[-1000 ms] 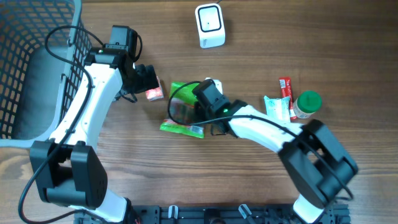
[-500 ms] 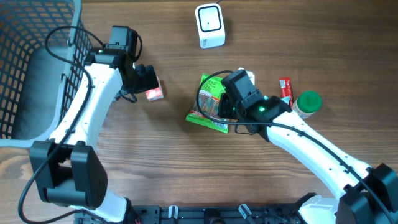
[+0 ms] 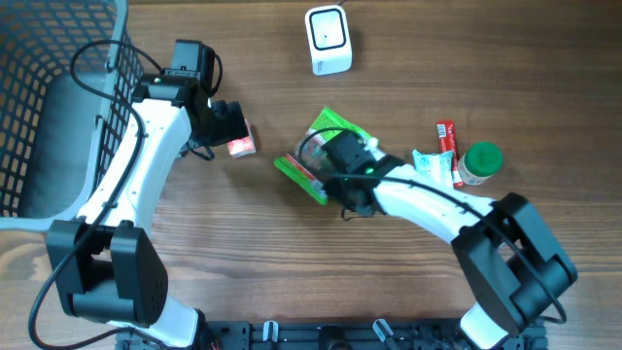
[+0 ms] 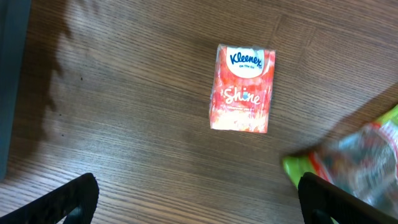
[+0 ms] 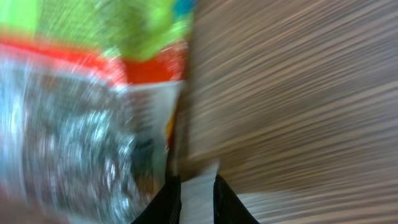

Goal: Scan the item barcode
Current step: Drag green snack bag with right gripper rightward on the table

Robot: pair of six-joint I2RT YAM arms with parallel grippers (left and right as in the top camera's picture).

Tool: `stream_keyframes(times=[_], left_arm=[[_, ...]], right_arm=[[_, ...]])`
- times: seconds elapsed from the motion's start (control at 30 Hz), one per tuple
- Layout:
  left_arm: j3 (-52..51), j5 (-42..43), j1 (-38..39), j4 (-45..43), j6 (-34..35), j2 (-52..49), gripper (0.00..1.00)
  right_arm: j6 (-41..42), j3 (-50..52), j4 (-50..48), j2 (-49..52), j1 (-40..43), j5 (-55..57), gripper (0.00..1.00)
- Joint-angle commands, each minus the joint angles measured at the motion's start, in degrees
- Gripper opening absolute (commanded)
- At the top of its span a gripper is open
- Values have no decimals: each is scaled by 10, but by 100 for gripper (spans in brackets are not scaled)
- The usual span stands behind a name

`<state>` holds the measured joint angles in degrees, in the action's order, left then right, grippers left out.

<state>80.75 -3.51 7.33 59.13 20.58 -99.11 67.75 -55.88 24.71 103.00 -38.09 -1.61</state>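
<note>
The green packet (image 3: 303,173) sits mid-table, turned at a slant, its long edge running from near-left to far-right. The right gripper (image 5: 198,200) has its fingers drawn close together on a white strip at the packet's edge. In the right wrist view the packet is blurred, showing green, red and a silvery mesh. Whether it touches the wood or is lifted off it cannot be told.

Far of the packet, a band of bare table (image 3: 292,282) separates it from the white scanner (image 3: 328,39), which stands near the far edge. To the left, just beside the packet's near-left corner, lies an orange tissue pack (image 4: 242,88), flat on the wood. The left gripper (image 4: 199,199) hangs over it with its fingers spread wide, holding nothing.

To the right, near the packet, lie a teal-and-white sachet (image 3: 432,165), a red tube (image 3: 446,146) and a green-lidded jar (image 3: 479,162), bunched together. A wire basket (image 3: 58,87) fills the far-left corner. Bare wood runs along the near side.
</note>
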Motion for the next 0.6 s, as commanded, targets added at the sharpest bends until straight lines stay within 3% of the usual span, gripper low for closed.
stream_keyframes(times=[0.0,0.1,0.2,0.27,0.33,0.47,0.57], left_arm=[[7,0,-1,0,-7,7,100],[7,0,-1,0,-7,7,100],[7,0,-1,0,-7,7,100],[7,0,-1,0,-7,7,100],[7,0,-1,0,-7,7,100],[7,0,-1,0,-7,7,100],[7,0,-1,0,-7,7,100]], right_arm=[[-43,2,3,21,-45,-58,20],[-120,-6,38,6,-53,-90,21],[-350,-60,75,-69,-22,-132,38],[-420,-86,93,-103,9,-123,50],[-463,-98,99,-117,43,-120,54],[-628,-96,63,-85,152,-120,68],[-690,-93,11,-36,177,-120,69]])
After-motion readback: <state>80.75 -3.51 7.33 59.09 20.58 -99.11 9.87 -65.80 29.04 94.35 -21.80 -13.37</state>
